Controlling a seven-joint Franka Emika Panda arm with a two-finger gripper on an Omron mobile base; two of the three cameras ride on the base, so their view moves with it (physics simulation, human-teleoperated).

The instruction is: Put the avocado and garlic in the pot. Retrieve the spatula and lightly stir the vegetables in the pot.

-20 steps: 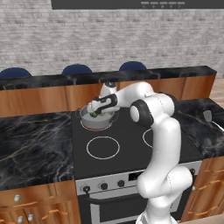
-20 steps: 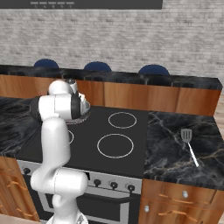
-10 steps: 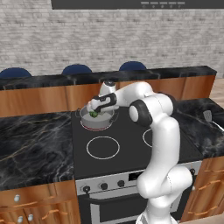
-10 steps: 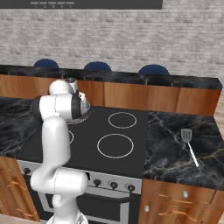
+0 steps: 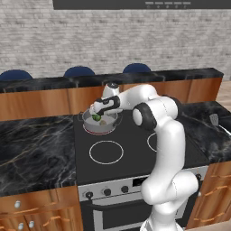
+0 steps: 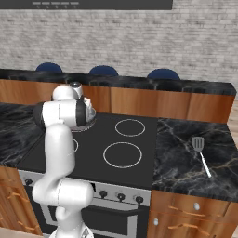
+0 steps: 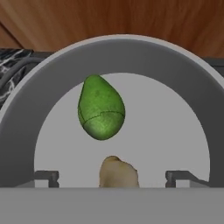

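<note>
- In my right base view the arm's shoulder hides nearly all of the pot point(image 6: 91, 122); I only catch a sliver of rim.
- Garlic point(image 7: 118, 173) has its lower part cut off in the hand view.
- Spatula point(image 5: 214, 120) sits at the left base view's right side, handle end too small to tell.
- Pot rim point(image 7: 131, 48) runs past both side edges.

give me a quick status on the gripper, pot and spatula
Gripper open over the pot. Avocado and garlic both inside, lying free. Spatula untouched on the right counter; nothing blocking it.
</note>
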